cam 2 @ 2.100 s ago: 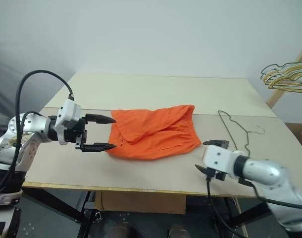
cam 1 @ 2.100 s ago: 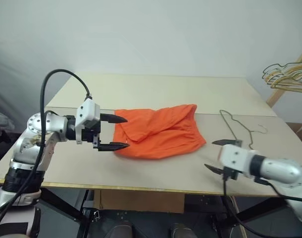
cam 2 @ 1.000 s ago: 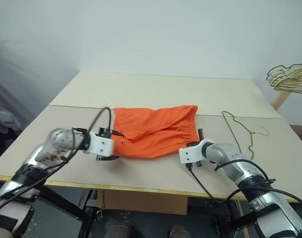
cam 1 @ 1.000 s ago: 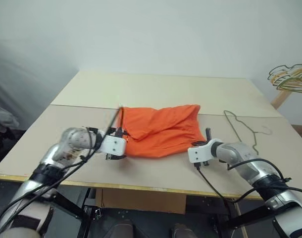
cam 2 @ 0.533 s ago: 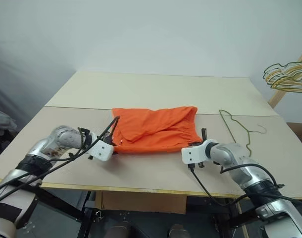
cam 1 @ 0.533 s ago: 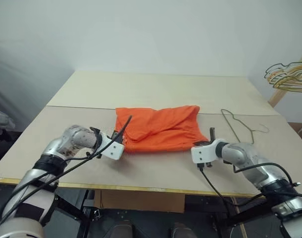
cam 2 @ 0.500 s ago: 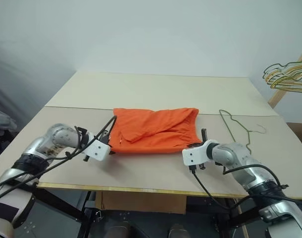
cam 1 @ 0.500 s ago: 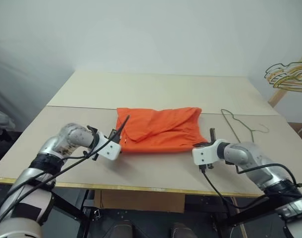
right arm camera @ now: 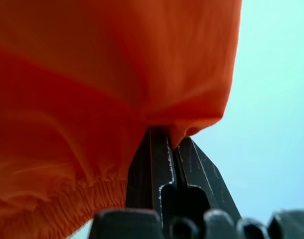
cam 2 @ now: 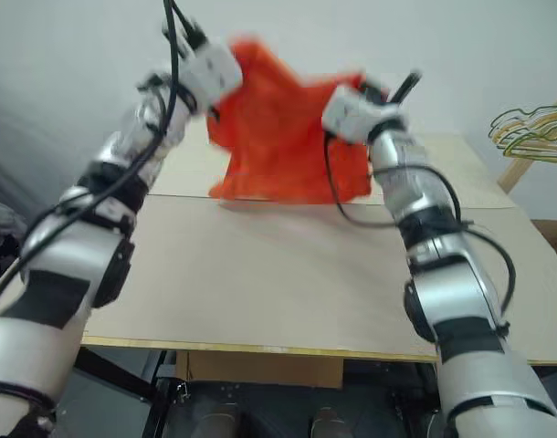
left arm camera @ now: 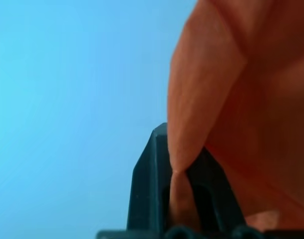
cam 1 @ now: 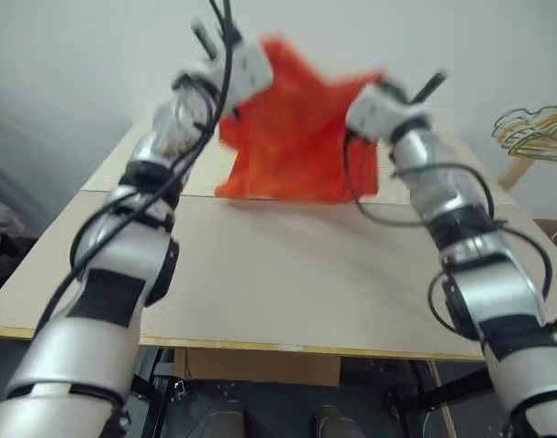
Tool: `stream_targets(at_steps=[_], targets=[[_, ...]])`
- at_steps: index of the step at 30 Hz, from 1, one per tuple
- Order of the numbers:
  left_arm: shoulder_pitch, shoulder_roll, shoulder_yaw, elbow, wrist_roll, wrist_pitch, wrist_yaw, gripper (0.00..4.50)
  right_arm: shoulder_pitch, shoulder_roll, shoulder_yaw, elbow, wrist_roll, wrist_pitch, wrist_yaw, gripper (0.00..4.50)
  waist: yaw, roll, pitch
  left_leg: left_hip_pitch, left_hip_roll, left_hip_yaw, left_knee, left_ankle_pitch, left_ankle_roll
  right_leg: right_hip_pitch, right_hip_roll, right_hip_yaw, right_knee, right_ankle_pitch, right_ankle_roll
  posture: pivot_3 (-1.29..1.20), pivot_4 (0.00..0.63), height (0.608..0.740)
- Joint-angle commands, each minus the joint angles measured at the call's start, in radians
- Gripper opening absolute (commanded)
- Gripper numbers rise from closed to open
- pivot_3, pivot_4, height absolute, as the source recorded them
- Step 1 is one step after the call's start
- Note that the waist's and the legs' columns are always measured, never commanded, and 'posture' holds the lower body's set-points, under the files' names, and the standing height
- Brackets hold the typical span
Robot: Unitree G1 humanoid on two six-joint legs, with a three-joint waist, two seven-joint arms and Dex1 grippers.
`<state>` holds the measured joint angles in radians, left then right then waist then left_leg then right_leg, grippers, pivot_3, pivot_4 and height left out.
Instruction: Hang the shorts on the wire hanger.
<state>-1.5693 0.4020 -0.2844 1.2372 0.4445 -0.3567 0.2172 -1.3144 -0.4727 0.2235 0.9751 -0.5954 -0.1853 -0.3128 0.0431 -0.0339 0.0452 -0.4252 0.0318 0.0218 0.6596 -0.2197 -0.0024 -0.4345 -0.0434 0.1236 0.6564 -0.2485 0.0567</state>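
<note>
Above the pale beige worktop (cam 1: 288,274), bright orange soft fabric shorts (cam 1: 301,137) hang stretched between two raised hands

On the left, the left hand (left arm camera: 178,172) has its two black fingers pressed together on a fold at one upper corner of the shorts, the cloth rising out from between them in the left wrist view; from there the garment spreads across and droops in the middle, its lower edge hanging close over the far part of the worktop, and I cannot tell whether it touches; further right, the right hand (right arm camera: 169,149) pinches the other upper corner beside the gathered elastic waistband (right arm camera: 67,209), fingers closed on the cloth; at the far right edge a bunch of yellow and dark wire hangers (cam 1: 534,132) hangs off a slanted wooden pole (cam 1: 525,155)
</note>
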Motion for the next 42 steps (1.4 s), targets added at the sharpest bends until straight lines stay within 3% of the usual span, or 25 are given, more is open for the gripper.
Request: stream_targets(at_steps=[1,4,7,9,12,16,19,22,26,31,34,38,42], targets=[[-0.009,0.017,0.008,0.014,0.023,-0.138,0.114,0.02,0.027,-0.022,0.012,0.05,0.009,-0.13,-0.034,0.0,0.004,0.001,-0.004,0.001,0.0,0.0,-0.002,0.0,-0.001,-0.001,0.0,-0.001,0.0,0.0,0.0,0.12,0.0,0.74],[0.084,0.017,0.011,-0.009,-0.024,-0.328,-0.054,0.02,0.128,-0.049,0.045,0.031,0.008,-0.245,0.028,0.0,0.008,0.002,-0.007,0.004,0.0,0.001,-0.008,-0.001,-0.004,0.006,-0.001,-0.005,-0.012,0.0,0.0,0.12,0.0,0.74],[0.226,0.027,0.033,-0.069,-0.144,-0.526,-0.348,0.02,0.238,-0.092,0.067,-0.019,0.013,-0.348,0.087,0.0,0.007,0.002,-0.007,0.006,-0.002,0.004,-0.011,0.004,-0.013,0.011,-0.003,-0.004,-0.021,0.0,0.0,0.11,0.0,0.74],[0.386,0.059,0.023,-0.198,-0.322,-0.573,-0.68,0.02,0.319,-0.14,0.091,-0.053,0.007,-0.443,0.132,0.0,0.003,0.003,-0.006,0.005,-0.002,0.004,-0.012,0.008,-0.019,0.01,-0.003,-0.004,-0.025,0.001,-0.001,0.11,0.0,0.74],[0.683,0.204,-0.014,-0.588,-0.65,-0.379,-1.177,0.02,0.438,-0.206,0.117,-0.097,0.03,-0.591,0.227,0.0,-0.027,0.004,-0.006,0.005,0.0,0.004,-0.013,0.009,-0.02,0.009,-0.002,-0.004,-0.023,0.001,-0.001,0.12,0.0,0.74],[0.916,0.422,-0.002,-0.994,-0.866,-0.056,-1.471,0.02,0.544,-0.262,0.139,-0.15,0.08,-0.722,0.394,0.0,-0.067,0.003,-0.005,0.008,0.002,0.002,-0.013,0.005,-0.014,0.01,0.0,-0.004,-0.016,0.0,-0.002,0.13,0.0,0.74],[1.025,0.557,0.009,-1.201,-0.943,0.146,-1.588,0.02,0.597,-0.317,0.165,-0.187,0.053,-0.79,0.472,0.0,-0.084,0.003,-0.005,0.013,0.001,0.002,-0.007,0.004,-0.012,0.015,0.0,-0.003,-0.014,0.0,-0.002,0.13,0.0,0.74],[1.105,0.656,0.013,-1.355,-0.979,0.278,-1.678,0.02,0.65,-0.377,0.181,-0.229,0.041,-0.841,0.542,0.0,-0.086,0.005,-0.002,0.032,0.001,0.003,-0.002,0.005,-0.01,0.034,0.0,-0.003,-0.012,-0.002,-0.001,0.13,0.0,0.74],[1.16,0.62,0.015,-1.446,-0.93,0.337,-1.636,0.02,0.736,-0.446,0.168,-0.307,0.05,-0.842,0.61,0.0,-0.077,0.004,-0.001,0.056,0.002,0.003,-0.002,0.006,-0.008,0.058,0.0,-0.003,-0.012,-0.012,-0.005,0.12,0.0,0.74],[1.17,0.549,-0.004,-1.47,-0.843,0.346,-1.614,0.02,0.898,-0.511,0.114,-0.467,0.129,-0.782,0.673,0.0,-0.061,0.004,-0.002,0.056,0.002,0.003,-0.002,0.006,-0.006,0.06,0.0,-0.001,-0.012,-0.014,-0.006,0.09,0.0,0.74],[1.144,0.567,-0.005,-1.451,-0.873,0.373,-1.734,0.68,1.042,-0.566,0.116,-0.663,0.328,-0.679,0.836,0.74,-0.062,0.004,-0.002,0.053,0.002,0.004,-0.002,0.005,-0.005,0.056,0.0,0.0,-0.01,-0.014,-0.006,0.07,0.0,0.74],[1.117,0.622,-0.006,-1.374,-0.846,0.283,-1.827,1.96,1.233,-0.668,0.072,-0.965,0.528,-0.512,0.971,2.11,-0.066,0.004,-0.002,0.054,0.002,0.004,-0.002,0.005,-0.005,0.055,0.001,0.0,-0.008,-0.015,-0.006,0.06,0.0,0.74],[1.072,0.827,-0.121,-1.318,-0.905,0.123,-1.832,3.29,1.384,-0.708,-0.043,-1.116,0.635,-0.386,0.993,3.52,-0.073,0.003,-0.002,0.054,0.004,0.004,-0.002,0.005,-0.005,0.055,0.001,0.0,-0.009,-0.016,-0.007,0.06,0.0,0.74]])
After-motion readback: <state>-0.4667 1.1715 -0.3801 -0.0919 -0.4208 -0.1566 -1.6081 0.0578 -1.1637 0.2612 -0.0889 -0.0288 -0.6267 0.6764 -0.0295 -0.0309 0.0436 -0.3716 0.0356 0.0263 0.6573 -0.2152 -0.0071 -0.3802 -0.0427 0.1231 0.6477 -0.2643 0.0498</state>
